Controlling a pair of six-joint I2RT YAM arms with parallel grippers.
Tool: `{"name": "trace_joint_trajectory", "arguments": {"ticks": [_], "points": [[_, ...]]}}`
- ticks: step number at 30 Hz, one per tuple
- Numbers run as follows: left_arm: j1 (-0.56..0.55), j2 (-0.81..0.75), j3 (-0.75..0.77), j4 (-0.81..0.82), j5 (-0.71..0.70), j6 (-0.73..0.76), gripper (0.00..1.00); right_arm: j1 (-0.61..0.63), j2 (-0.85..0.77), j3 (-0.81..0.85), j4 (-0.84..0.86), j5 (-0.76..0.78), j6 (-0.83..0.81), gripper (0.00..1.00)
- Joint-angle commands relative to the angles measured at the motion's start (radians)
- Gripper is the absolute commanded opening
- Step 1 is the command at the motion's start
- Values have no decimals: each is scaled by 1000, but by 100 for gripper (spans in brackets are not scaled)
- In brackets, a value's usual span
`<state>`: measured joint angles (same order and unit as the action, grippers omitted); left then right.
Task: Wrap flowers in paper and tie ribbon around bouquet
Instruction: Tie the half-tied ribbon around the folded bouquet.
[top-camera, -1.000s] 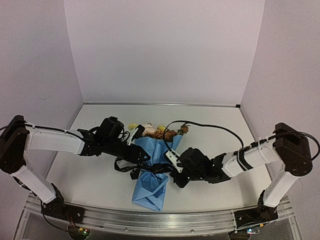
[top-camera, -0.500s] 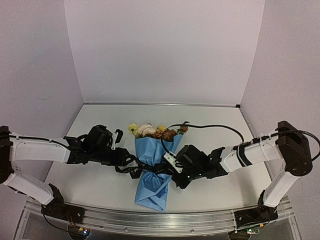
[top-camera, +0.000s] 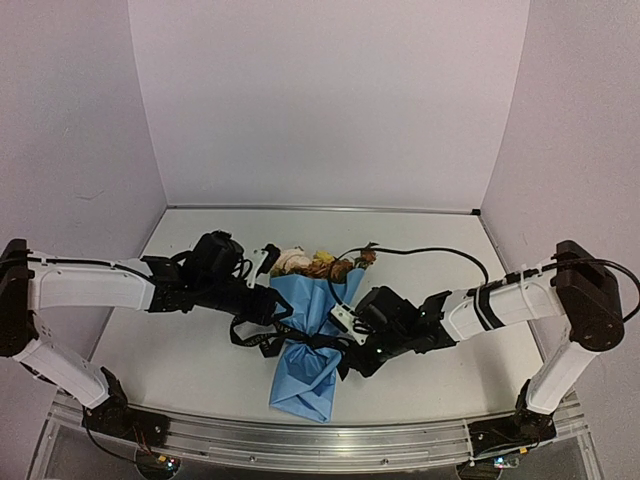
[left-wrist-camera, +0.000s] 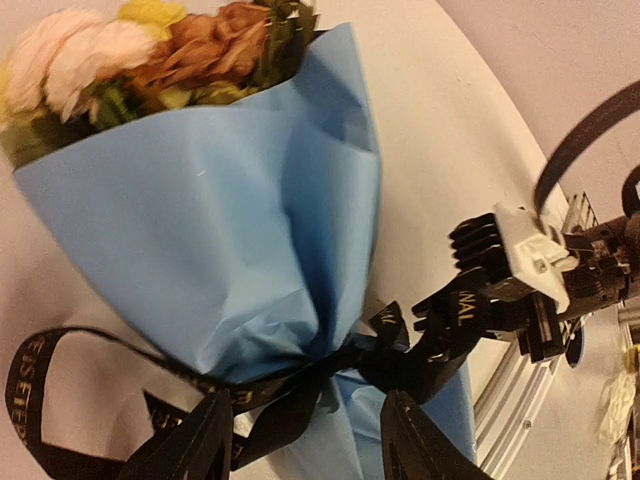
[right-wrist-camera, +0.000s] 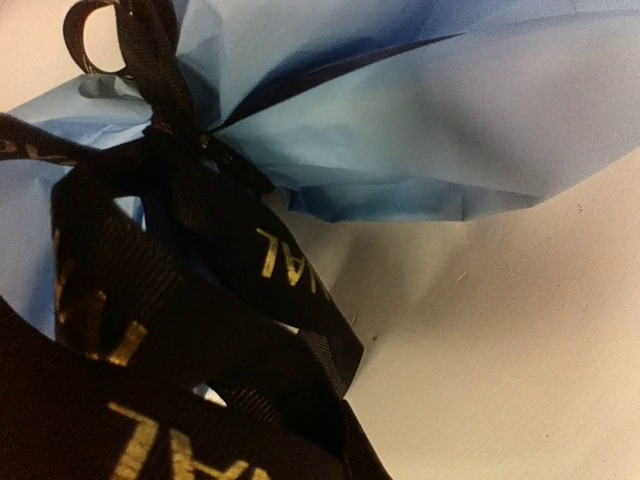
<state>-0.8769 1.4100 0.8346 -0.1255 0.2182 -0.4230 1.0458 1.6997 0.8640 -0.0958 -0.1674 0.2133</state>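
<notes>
The bouquet lies in the middle of the table, flowers (top-camera: 305, 262) pointing to the back and sticking out of the light blue paper (top-camera: 312, 310) cone. The black ribbon (top-camera: 300, 342) with pale lettering is knotted round the cone's waist. In the left wrist view the flowers (left-wrist-camera: 150, 50) top the paper (left-wrist-camera: 220, 220) and the ribbon (left-wrist-camera: 335, 368) knot sits between my fingers. My left gripper (top-camera: 275, 305) (left-wrist-camera: 305, 415) stands open over the knot, just left of the cone. My right gripper (top-camera: 352, 350) (left-wrist-camera: 462, 305) is right of the knot, shut on a ribbon (right-wrist-camera: 200, 300) end.
A loose ribbon loop (left-wrist-camera: 40, 390) lies on the table (top-camera: 180, 355) left of the cone. A round black cable (top-camera: 430, 252) arcs over the table behind the right arm. A metal rail (top-camera: 320, 442) runs along the near edge. Walls close the back and sides.
My left gripper pulled away to the left, then came back to the cone's waist. The right gripper shifted slightly up and left, and the bouquet moved a little.
</notes>
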Motion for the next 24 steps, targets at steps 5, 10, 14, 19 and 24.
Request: {"name": "trace_joint_trajectory", "arguments": {"ticks": [5,10,14,19,24], "points": [[-53,132,201,-54,125,254,56,-23,-108,-68,16,2,29,14],[-89,227,303,-128,143,328,57,-23,-127,-34,11,-61,26,5],[-89,190,270,-90,89,302,56,-24,-154,2,-14,-115,51,0],[-76,64,117,25,-37,185,57,-20,-152,152,-172,-228,66,0],[-42,-9,13,95,-69,76,57,27,-55,329,-322,-325,84,0]]}}
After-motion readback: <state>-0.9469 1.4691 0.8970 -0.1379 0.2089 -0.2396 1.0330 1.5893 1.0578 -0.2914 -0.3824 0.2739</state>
